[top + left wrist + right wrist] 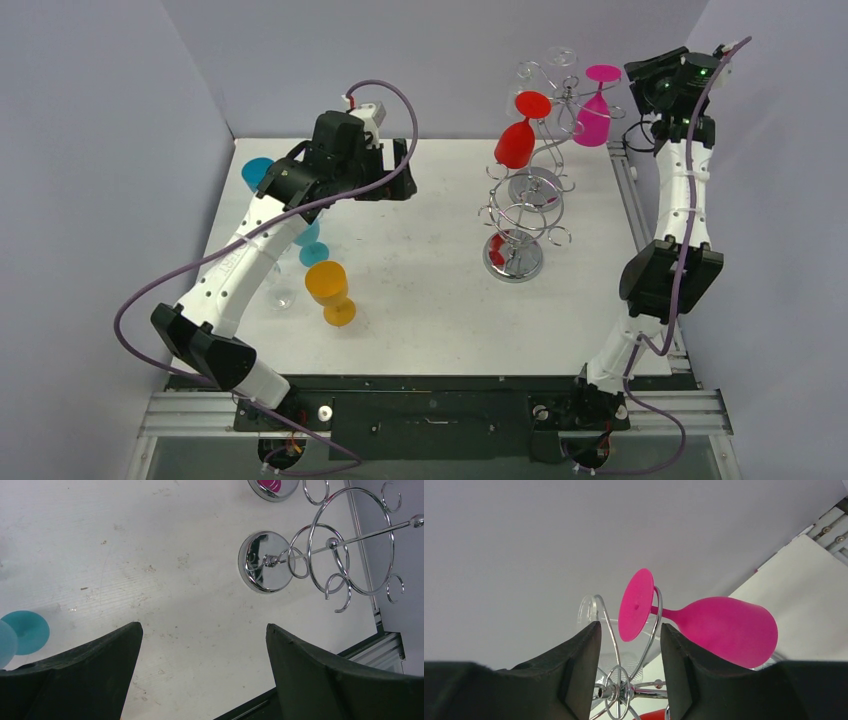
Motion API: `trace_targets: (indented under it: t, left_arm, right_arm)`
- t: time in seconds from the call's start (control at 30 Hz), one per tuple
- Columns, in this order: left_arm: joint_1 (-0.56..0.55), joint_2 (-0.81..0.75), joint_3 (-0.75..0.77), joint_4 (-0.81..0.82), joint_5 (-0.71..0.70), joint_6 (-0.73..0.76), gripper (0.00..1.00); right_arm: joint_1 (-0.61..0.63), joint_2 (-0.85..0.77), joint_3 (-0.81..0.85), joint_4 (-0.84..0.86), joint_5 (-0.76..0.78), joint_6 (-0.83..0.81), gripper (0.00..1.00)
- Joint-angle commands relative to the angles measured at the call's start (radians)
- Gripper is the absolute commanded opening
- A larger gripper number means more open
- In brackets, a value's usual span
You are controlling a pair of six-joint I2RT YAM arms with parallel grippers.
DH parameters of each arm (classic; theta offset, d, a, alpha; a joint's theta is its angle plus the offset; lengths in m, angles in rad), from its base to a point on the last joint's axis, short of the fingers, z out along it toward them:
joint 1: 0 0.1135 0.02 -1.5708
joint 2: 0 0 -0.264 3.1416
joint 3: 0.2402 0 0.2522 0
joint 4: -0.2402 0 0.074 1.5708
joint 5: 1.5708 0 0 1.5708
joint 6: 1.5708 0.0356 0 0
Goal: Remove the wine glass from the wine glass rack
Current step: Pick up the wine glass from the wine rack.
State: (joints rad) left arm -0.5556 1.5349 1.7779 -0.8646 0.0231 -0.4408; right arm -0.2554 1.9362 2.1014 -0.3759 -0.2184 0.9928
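Observation:
A pink wine glass [724, 630] hangs upside down by its foot [636, 605] on the chrome wine glass rack [644, 650]. It also shows in the top view [592, 122], beside a red glass [515, 142] and a clear glass [558, 62] on the same rack [545, 150]. My right gripper [630, 630] is open, its fingertips just short of the pink foot and either side of the rack's wire loop. In the top view it [640, 88] is raised at the back right. My left gripper [202, 627] is open and empty above the bare table [408, 172].
A second chrome rack [513, 250] stands in front of the first, with no glasses on it; the left wrist view shows it too [320, 560]. An orange glass [330, 290], teal glasses [315, 250] and a clear glass [281, 297] stand on the table's left side.

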Motion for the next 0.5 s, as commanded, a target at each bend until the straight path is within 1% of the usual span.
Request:
trace_targets:
  t: [0.0, 0.47]
  left_arm:
    - [-0.004, 0.005, 0.055, 0.058, 0.021, -0.007, 0.92]
    - [-0.004, -0.013, -0.010, 0.102, 0.030, -0.022, 0.92]
  right_arm:
    - [-0.010, 0.027, 0.058, 0.058, -0.051, 0.030, 0.42]
    - [-0.010, 0.063, 0.046, 0.132, -0.177, 0.141, 0.37]
